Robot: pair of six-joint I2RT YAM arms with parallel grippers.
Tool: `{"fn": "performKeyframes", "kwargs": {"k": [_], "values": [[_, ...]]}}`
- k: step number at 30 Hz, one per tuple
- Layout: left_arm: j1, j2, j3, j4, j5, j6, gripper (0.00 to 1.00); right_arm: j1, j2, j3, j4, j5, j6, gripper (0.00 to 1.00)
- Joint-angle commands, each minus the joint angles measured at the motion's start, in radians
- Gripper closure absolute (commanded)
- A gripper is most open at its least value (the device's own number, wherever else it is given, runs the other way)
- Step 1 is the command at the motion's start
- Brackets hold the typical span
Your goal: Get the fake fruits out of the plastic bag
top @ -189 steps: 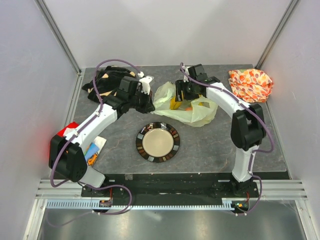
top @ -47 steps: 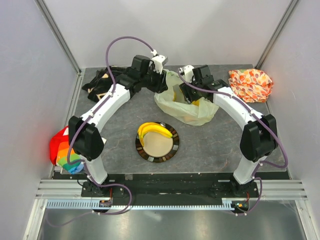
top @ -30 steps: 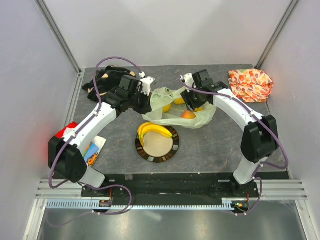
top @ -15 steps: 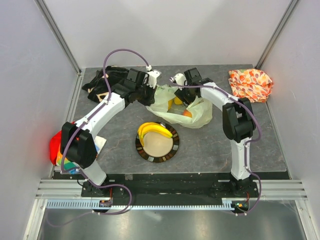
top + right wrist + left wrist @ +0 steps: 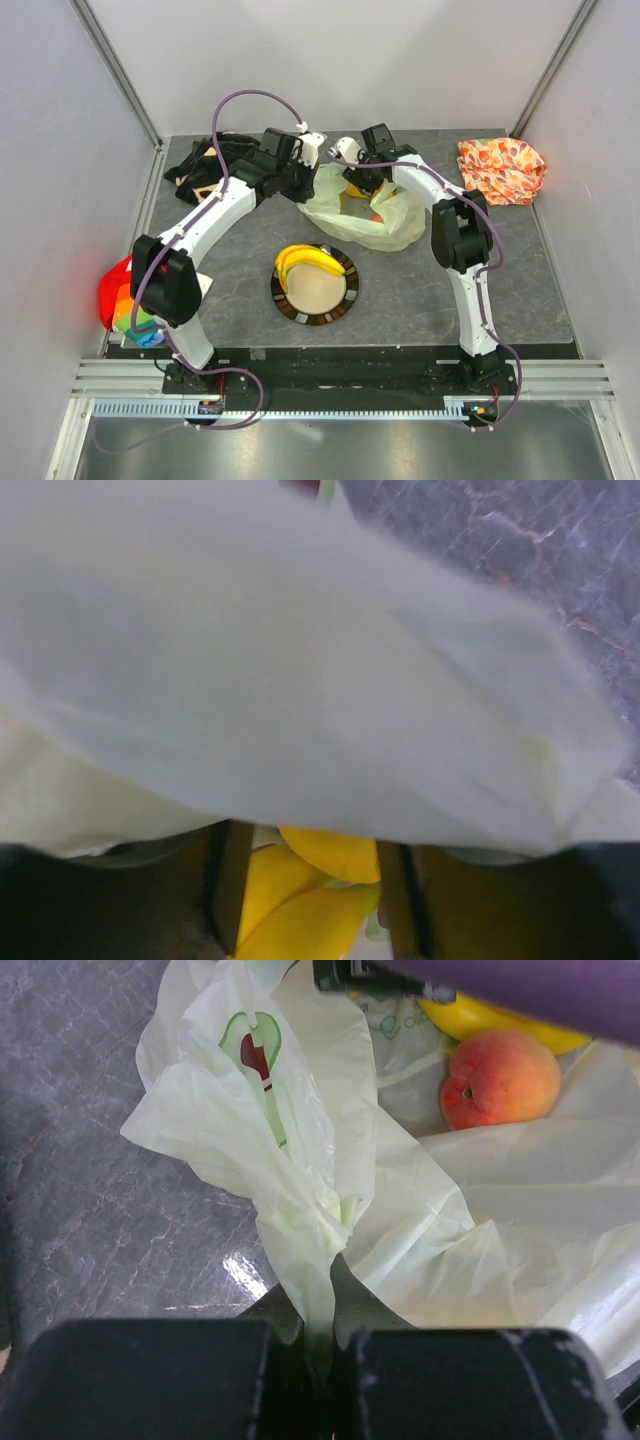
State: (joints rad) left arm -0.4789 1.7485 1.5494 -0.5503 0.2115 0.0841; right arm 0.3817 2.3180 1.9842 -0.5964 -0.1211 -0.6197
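The pale yellow-green plastic bag (image 5: pixel 385 222) lies at the back middle of the table. My left gripper (image 5: pixel 303 172) is shut on a fold of the bag's left edge (image 5: pixel 300 1250), holding it up. A peach (image 5: pixel 500 1078) and a yellow fruit (image 5: pixel 490 1022) lie inside the bag. My right gripper (image 5: pixel 360 186) reaches into the bag's mouth from the back. In the right wrist view its fingers (image 5: pixel 228 890) stand apart with yellow fruits (image 5: pixel 320 880) between them, under a sheet of bag plastic (image 5: pixel 300 680). A banana bunch (image 5: pixel 310 261) lies on the round plate (image 5: pixel 340 300).
An orange leaf-patterned cloth (image 5: pixel 500 168) lies at the back right. A black cloth (image 5: pixel 210 160) lies at the back left. A colourful bundle (image 5: pixel 125 300) sits at the left edge. Grey walls close in both sides and the back.
My right gripper has moved slightly back and deeper into the bag's mouth. My left gripper has shifted slightly back, still holding the bag's edge. The banana bunch on the plate has not moved.
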Motion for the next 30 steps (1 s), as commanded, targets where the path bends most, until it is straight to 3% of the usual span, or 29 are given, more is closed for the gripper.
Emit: {"fn": "performKeyframes", "kwargs": {"k": [1, 5, 6, 9, 18, 29, 30], "values": [[0.005, 0.002, 0.038, 0.036, -0.011, 0.019, 0.98, -0.012, -0.034, -0.039, -0.092, -0.017, -0.072, 0.43], [0.006, 0.002, 0.034, 0.049, -0.018, 0.017, 0.98, -0.014, -0.037, -0.114, -0.022, -0.015, -0.057, 0.52], [0.008, 0.005, 0.034, 0.05, -0.021, 0.016, 0.98, -0.014, -0.028, -0.107, -0.005, -0.009, -0.048, 0.67], [0.013, 0.006, 0.038, 0.052, -0.027, 0.006, 0.98, -0.033, -0.035, -0.019, -0.038, -0.007, 0.043, 0.81], [0.013, 0.034, 0.084, 0.069, -0.023, -0.018, 0.98, -0.086, -0.443, -0.088, -0.148, -0.422, 0.169, 0.81], [0.011, 0.063, 0.219, 0.105, -0.08, 0.017, 0.98, -0.084, -0.56, -0.174, -0.232, -0.65, 0.225, 0.81], [0.011, 0.066, 0.23, 0.104, -0.104, 0.02, 0.93, -0.083, -0.574, -0.171, -0.232, -0.667, 0.225, 0.81]]}}
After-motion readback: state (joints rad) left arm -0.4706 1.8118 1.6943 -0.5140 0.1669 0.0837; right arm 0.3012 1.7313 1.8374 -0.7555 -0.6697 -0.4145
